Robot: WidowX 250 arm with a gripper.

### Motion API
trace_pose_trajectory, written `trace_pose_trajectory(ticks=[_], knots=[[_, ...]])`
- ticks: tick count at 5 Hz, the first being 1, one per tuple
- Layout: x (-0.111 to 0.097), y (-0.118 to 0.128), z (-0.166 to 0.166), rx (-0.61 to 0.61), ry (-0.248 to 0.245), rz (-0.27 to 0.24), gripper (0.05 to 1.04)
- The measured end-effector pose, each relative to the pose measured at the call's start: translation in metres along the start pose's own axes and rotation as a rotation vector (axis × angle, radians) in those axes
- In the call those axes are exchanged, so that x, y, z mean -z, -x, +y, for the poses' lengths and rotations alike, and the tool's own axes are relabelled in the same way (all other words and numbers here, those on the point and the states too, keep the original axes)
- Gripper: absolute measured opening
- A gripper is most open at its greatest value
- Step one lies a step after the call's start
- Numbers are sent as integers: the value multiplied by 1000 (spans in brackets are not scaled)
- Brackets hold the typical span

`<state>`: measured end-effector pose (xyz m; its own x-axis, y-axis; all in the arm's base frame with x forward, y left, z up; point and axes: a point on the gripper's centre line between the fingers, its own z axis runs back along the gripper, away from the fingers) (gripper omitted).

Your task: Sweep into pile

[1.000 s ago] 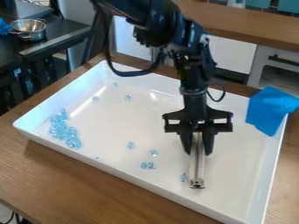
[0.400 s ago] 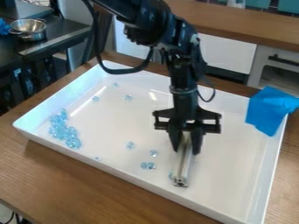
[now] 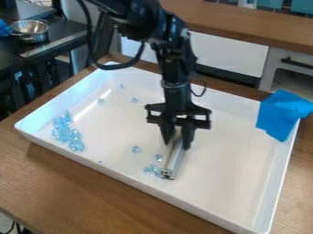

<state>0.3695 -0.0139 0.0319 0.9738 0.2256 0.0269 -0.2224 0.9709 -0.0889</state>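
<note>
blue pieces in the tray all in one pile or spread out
Spread out: some blue pieces cluster toward the view's left, others lie scattered across the white tray.

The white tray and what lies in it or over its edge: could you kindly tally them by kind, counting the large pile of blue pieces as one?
White tray: 1
Metal bar: 1
Large pile of blue pieces: 1
Blue sheet: 1
Total: 4, leaving out the scattered blue pieces, too small and bunched to count surely.
</note>
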Motion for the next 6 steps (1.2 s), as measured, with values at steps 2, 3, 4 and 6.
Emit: trace_pose_trajectory(ticks=[2,3,4,6], knots=[[-3,3,47,27,-14,12,381],[-5,8,71,49,-24,32,381],[-8,5,91,60,-51,23,381],[-11,-3,127,107,-120,-22,381]])
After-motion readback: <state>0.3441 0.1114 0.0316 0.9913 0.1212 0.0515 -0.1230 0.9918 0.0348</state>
